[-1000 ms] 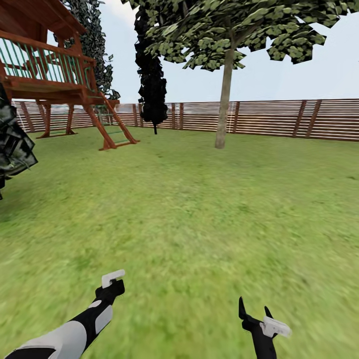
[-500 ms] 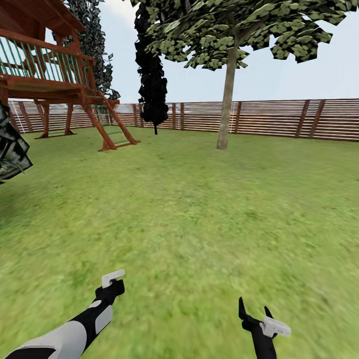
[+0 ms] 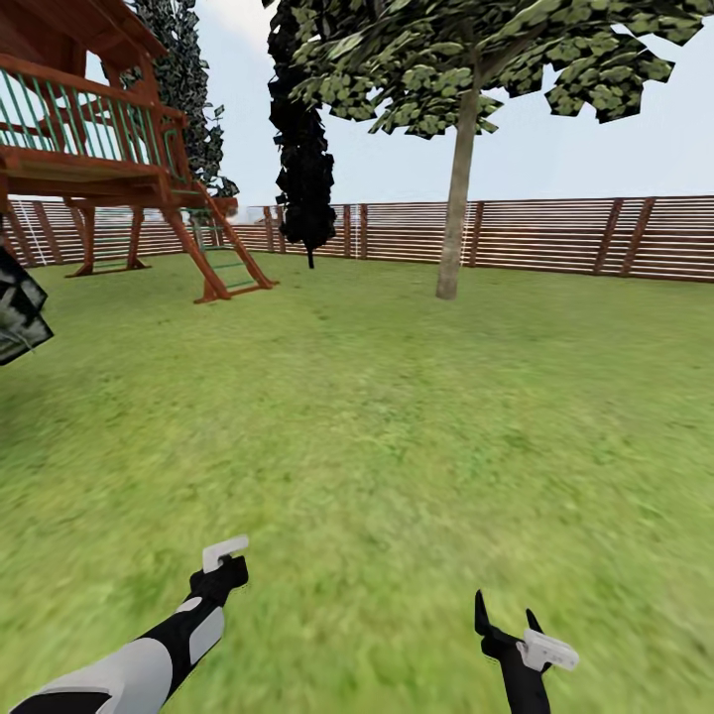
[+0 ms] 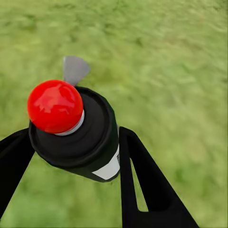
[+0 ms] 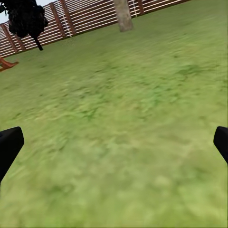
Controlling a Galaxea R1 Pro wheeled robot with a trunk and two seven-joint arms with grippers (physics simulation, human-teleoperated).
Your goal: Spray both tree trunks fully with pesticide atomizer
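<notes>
In the left wrist view my left gripper (image 4: 76, 159) is shut on the pesticide atomizer (image 4: 80, 135), a black bottle with a white label, a red cap and a grey trigger. The left gripper (image 3: 226, 567) hangs low over the grass floor (image 3: 377, 426). My right gripper (image 3: 506, 623) is open and holds nothing; its fingertips (image 5: 9, 145) stand far apart over the lawn. One tree with a pale, straight trunk (image 3: 456, 198) stands far ahead near the fence, and that trunk (image 5: 123, 14) also appears in the right wrist view.
A brown slat fence (image 3: 555, 233) closes the back of the garden. A wooden play tower with a ladder (image 3: 89, 149) stands at the far left, a black conifer (image 3: 302, 129) beside it. Dark foliage (image 3: 15, 307) juts in at the left edge.
The whole head view has shifted: the tree and fence sit slightly further right and the foliage at the left has slid partly out of view. Both arms keep their pose.
</notes>
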